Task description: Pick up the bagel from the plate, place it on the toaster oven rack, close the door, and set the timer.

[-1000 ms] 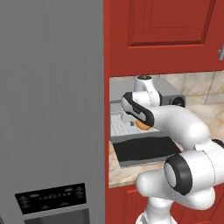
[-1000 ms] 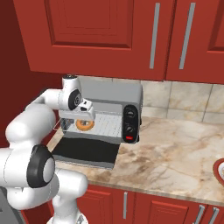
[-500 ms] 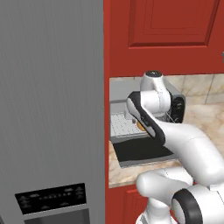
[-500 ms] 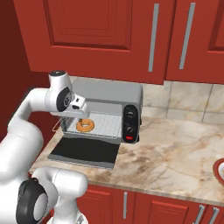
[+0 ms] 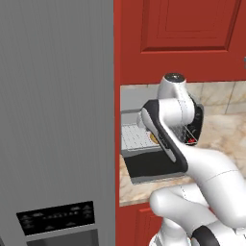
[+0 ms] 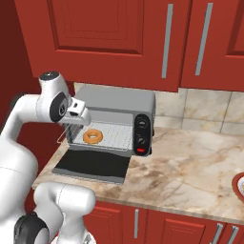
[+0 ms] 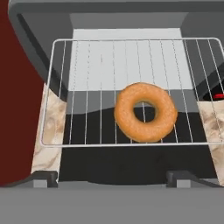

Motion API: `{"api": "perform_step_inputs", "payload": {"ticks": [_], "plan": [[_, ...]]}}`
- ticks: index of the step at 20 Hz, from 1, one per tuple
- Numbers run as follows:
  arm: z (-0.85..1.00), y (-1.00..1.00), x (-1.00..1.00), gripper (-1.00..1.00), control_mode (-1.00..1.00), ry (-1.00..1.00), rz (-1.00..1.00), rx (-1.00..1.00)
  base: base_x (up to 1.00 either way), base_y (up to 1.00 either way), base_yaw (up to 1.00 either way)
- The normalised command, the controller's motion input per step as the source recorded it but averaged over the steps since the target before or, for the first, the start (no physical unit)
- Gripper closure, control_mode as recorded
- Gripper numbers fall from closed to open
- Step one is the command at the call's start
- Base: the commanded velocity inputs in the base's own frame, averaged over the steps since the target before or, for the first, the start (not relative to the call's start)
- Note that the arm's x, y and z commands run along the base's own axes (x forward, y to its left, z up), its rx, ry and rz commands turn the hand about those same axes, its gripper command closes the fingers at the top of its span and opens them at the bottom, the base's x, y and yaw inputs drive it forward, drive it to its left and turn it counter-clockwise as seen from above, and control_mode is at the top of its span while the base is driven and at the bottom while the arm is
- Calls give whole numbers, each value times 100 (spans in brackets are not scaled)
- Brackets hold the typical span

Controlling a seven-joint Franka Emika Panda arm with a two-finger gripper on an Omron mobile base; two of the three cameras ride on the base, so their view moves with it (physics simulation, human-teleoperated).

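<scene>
Bagel [image 7: 145, 112] flat on rack [image 7: 87, 87]; door [image 6: 93, 165] down

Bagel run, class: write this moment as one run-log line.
bagel: lying on rack, released | gripper: open, empty, in front of rack | door: open, flat | timer: not set

A beige-and-brown veined marble countertop [image 6: 190, 167] is seen running along the wall, backed by a row of pale stone backsplash tiles [image 6: 209, 109]. Glossy red upper cabinets [image 6: 119, 33] with slim vertical silver bar handles [image 6: 167, 40] are mounted above it, and red lower cabinet fronts [image 6: 162, 224] are set beneath. A tall grey ribbed refrigerator [image 5: 53, 105] with a dark dispenser control panel [image 5: 55, 218] is placed at the left of the counter.
</scene>
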Motion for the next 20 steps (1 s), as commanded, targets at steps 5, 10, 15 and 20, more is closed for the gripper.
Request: {"api": "perform_step_inputs", "payload": {"ticks": [5,10,15,20], "plan": [[-13,-19,-47,-100,-100,18,0,0,0,0,0],[-44,-27,-32,-100,-100,27,0,0,0,0,0],[-61,-6,-1,-100,-100,16,0,0,0,0,0],[-65,0,14,-100,-100,13,0,0,0,0,0]]}}
